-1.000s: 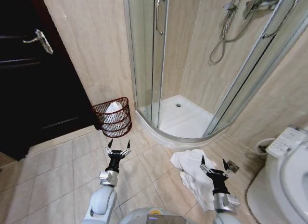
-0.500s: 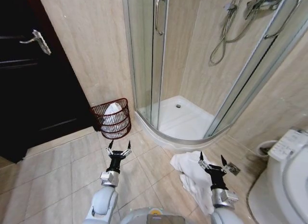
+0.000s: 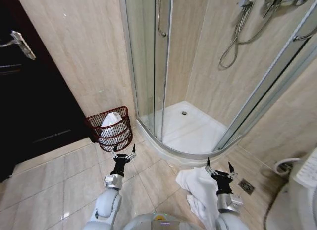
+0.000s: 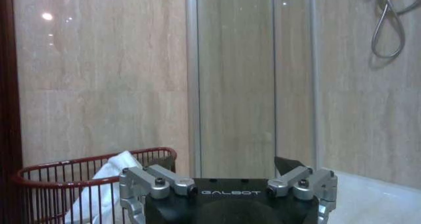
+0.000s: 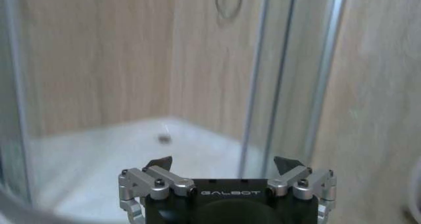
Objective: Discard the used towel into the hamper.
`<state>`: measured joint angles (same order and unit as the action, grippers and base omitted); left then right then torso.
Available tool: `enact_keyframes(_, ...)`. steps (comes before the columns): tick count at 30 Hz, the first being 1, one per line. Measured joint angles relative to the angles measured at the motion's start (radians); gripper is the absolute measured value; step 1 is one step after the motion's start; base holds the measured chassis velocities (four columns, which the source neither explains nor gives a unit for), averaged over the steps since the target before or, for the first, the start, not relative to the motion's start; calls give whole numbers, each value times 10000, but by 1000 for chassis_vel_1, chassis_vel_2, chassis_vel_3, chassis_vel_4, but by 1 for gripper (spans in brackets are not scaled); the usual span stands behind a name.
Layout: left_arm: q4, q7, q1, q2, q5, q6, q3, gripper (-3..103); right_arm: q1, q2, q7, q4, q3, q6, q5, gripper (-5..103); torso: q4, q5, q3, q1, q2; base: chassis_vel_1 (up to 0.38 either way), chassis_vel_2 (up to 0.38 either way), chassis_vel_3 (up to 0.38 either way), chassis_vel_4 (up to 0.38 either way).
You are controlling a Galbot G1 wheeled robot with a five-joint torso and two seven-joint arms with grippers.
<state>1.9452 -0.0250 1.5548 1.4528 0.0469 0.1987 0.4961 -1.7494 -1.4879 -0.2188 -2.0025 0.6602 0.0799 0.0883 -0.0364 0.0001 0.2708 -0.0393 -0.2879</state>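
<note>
approach step, nothing gripped: left gripper (image 3: 123, 153) & right gripper (image 3: 218, 168) both wide open, empty. towel (image 3: 195, 188) on floor; hamper (image 3: 110, 128) near wall. next: lower right gripper onto towel.

floor (image 3: 59, 175): beige tile | on it: hamper (image 3: 110, 129) by wall, white towel (image 3: 198, 188) nr shower tray (image 3: 195, 136)

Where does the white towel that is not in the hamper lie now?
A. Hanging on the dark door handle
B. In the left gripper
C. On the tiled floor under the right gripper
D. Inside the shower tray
C: in the head view the white towel lies crumpled on the floor tiles, with the open right gripper above it, empty.
</note>
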Motion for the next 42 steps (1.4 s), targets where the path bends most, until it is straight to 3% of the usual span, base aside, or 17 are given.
enact_keyframes(8,-480,157,-163,-199,156,-5,-142,100,543,-112,1176,1762,1186,-885,208,100,2,2,8,0,-8,19,-38,-38,19)
enact_keyframes(12,-831,204,-287,-526,137,84,-187,100,708,90,1713,2486,1549,-633,323,100,2,2,12,-8,-9,0,0,0,0)
enact_keyframes(15,-612,241,-180,-496,236,10,-62,100,517,512,2588,2505,1666,-1778,898,100,-1,0,13,-8,-12,0,0,0,0)
enact_keyframes(16,-612,241,-180,-496,236,10,-62,100,517,512,2588,2505,1666,-1778,898,100,-1,0,13,-8,-12,0,0,0,0)
enact_keyframes(20,-442,384,-7,-354,174,-161,51,100,465,1604,5414,3073,2026,-3311,757,100,2,-3,14,-7,-18,0,0,0,0)
enact_keyframes(21,-442,384,-7,-354,174,-161,51,100,465,1604,5414,3073,2026,-3311,757,100,2,-3,14,-7,-18,0,0,0,0)
enact_keyframes(23,-378,351,25,-201,145,-183,58,100,818,2094,6211,3743,1987,-3720,332,100,0,3,15,-7,-19,0,0,0,0)
enact_keyframes(32,-595,262,84,-125,29,-159,266,100,1969,3385,6268,5713,400,-3443,-339,100,-1,0,18,-10,-20,0,0,0,0)
enact_keyframes(42,-331,311,151,-164,-46,-285,743,100,2710,3621,6206,6797,-741,-3706,-687,100,-2,1,19,-10,-22,0,0,0,0)
